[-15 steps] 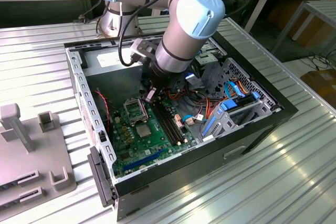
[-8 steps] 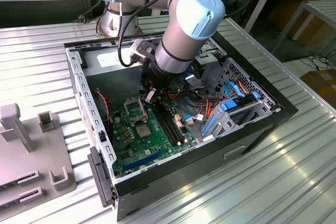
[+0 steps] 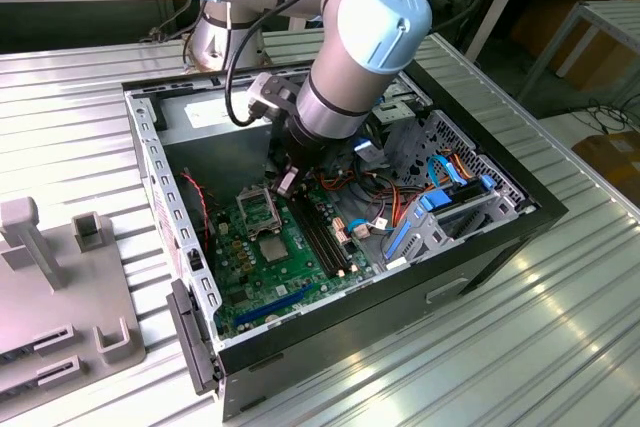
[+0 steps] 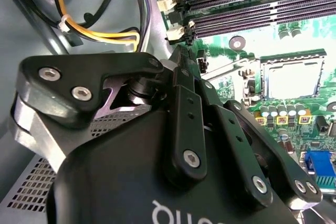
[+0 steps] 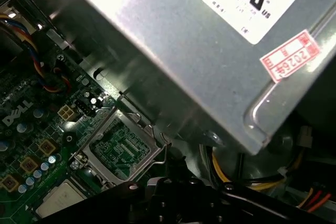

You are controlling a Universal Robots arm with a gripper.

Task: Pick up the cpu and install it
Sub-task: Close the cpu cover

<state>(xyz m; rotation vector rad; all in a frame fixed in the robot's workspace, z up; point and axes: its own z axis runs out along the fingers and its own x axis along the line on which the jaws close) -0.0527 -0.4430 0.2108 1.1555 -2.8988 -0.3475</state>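
Observation:
In the exterior view my gripper (image 3: 287,185) reaches down into the open computer case, just above the motherboard (image 3: 250,272). No cpu sits pinched at its tip, so the fingers look shut on nothing. The square metal socket (image 3: 258,209) lies directly below and slightly toward the exterior view's left. Its frame surrounds bare green contacts in the first wrist view (image 5: 123,148), and the socket (image 4: 291,80) looks bright in the second wrist view. The black fingers (image 4: 190,124) hide their own tips there.
A light grey die (image 3: 275,247) sits beside the socket. Memory slots (image 3: 318,232) run to the exterior view's right of the gripper. The power supply (image 5: 210,40) hangs close over the socket. Cables (image 3: 440,172) and a blue drive cage (image 3: 450,212) stand further right. Grey fixtures (image 3: 60,277) stand outside the case.

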